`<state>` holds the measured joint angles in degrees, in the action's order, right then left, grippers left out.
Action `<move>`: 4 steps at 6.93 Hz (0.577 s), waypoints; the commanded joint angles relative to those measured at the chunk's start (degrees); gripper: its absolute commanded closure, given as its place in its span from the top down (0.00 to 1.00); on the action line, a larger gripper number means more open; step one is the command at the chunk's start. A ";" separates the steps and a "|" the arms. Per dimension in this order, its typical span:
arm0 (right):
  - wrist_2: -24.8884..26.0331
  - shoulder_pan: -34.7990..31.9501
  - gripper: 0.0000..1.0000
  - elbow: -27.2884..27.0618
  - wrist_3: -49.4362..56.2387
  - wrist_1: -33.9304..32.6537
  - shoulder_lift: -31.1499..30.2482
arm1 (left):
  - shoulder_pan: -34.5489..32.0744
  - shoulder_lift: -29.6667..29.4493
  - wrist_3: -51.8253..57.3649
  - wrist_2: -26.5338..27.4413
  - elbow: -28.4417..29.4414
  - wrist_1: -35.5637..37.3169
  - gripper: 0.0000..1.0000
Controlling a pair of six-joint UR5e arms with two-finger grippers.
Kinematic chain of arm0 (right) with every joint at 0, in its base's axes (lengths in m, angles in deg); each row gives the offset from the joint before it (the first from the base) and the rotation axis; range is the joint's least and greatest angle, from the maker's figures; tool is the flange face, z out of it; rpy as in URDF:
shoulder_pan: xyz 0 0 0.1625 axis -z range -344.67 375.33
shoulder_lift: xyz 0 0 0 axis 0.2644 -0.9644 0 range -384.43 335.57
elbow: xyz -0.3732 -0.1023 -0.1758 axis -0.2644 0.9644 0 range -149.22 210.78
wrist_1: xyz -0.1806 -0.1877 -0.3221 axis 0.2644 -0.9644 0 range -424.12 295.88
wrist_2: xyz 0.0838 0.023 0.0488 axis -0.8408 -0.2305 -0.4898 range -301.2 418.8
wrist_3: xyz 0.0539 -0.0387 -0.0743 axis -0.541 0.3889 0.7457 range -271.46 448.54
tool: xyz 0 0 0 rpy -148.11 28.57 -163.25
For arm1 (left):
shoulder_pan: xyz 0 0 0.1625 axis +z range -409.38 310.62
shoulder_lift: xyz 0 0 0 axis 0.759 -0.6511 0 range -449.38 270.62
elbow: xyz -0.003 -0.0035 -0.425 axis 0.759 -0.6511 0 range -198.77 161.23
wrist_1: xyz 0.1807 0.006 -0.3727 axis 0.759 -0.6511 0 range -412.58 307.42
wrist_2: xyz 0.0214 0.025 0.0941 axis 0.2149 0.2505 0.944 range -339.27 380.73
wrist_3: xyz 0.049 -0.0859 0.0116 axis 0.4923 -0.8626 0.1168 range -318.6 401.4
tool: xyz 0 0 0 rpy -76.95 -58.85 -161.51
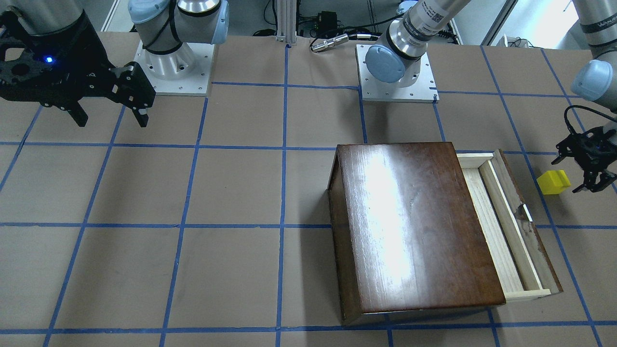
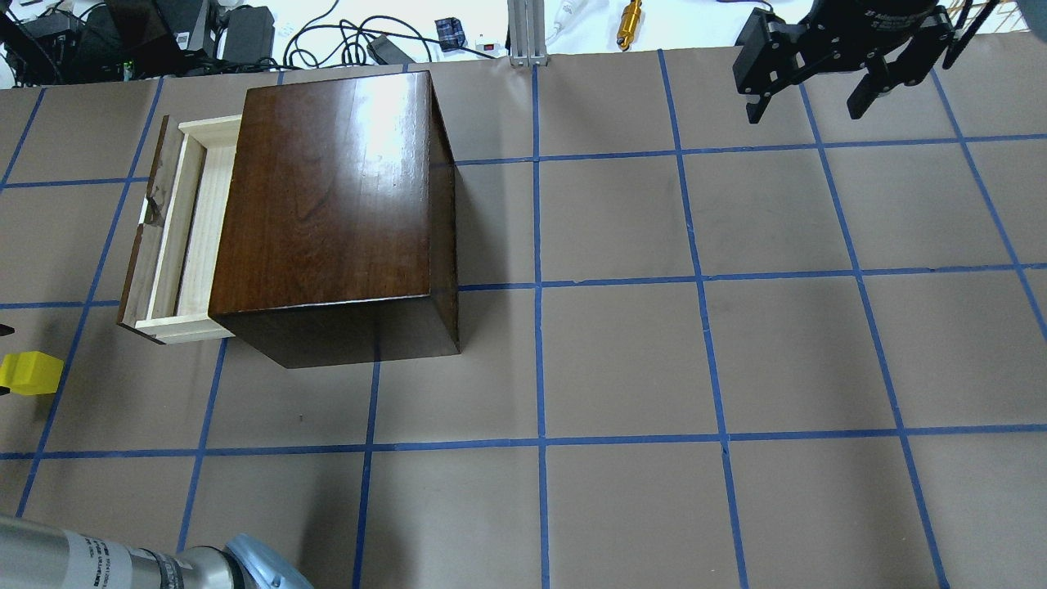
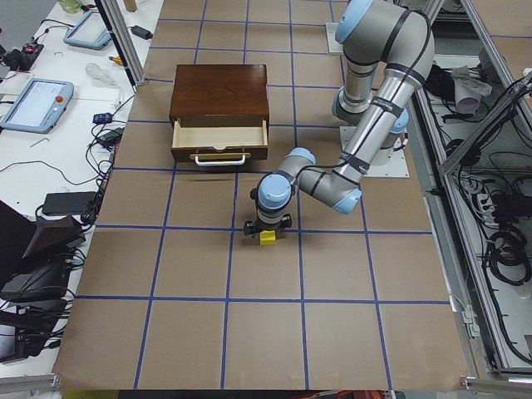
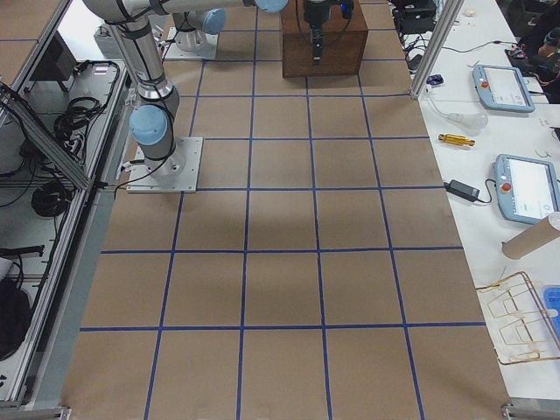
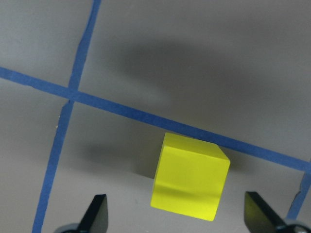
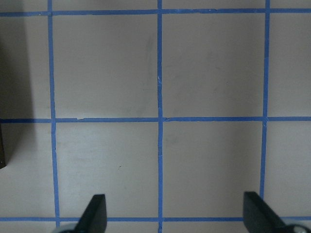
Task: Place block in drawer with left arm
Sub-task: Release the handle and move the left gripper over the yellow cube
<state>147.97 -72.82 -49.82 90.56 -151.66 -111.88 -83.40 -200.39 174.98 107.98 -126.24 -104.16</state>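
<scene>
The yellow block [image 1: 553, 182] sits on the table beside the open drawer [image 1: 501, 217] of the dark brown wooden box [image 1: 414, 226]. My left gripper [image 1: 590, 179] is low over the table right next to the block, open. In the left wrist view the block [image 5: 189, 177] lies between the spread fingers [image 5: 97, 216], just ahead of the tips, untouched. The drawer [image 2: 188, 237] is pulled partway out and its pale-wood tray holds nothing. My right gripper [image 2: 806, 106] hangs open and empty far across the table.
Blue tape lines grid the brown table. The box [image 2: 327, 196] stands between the two arms' areas. The arm bases [image 1: 396, 72] are bolted at the robot's edge. Tablets and cables [image 3: 37, 104] lie on the side bench beyond the table.
</scene>
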 commanded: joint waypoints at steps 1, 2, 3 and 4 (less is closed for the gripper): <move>-0.05 0.00 1.00 0.00 0.00 0.00 0.00 | 0.01 -0.61 0.28 0.73 -0.03 -0.89 1.00; 0.04 0.00 1.00 0.00 0.00 0.00 0.08 | 0.01 -1.05 0.28 0.73 0.06 -0.89 1.00; -0.05 0.00 1.00 0.00 0.00 0.00 0.00 | 0.01 -1.66 0.11 0.73 0.15 -0.71 1.00; -0.05 0.00 1.00 0.00 0.00 0.00 0.08 | 0.01 -2.28 0.10 0.73 0.15 -0.71 1.00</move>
<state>147.94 -72.82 -49.82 90.56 -151.66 -111.85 -83.39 -201.94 175.14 108.69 -126.13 -104.92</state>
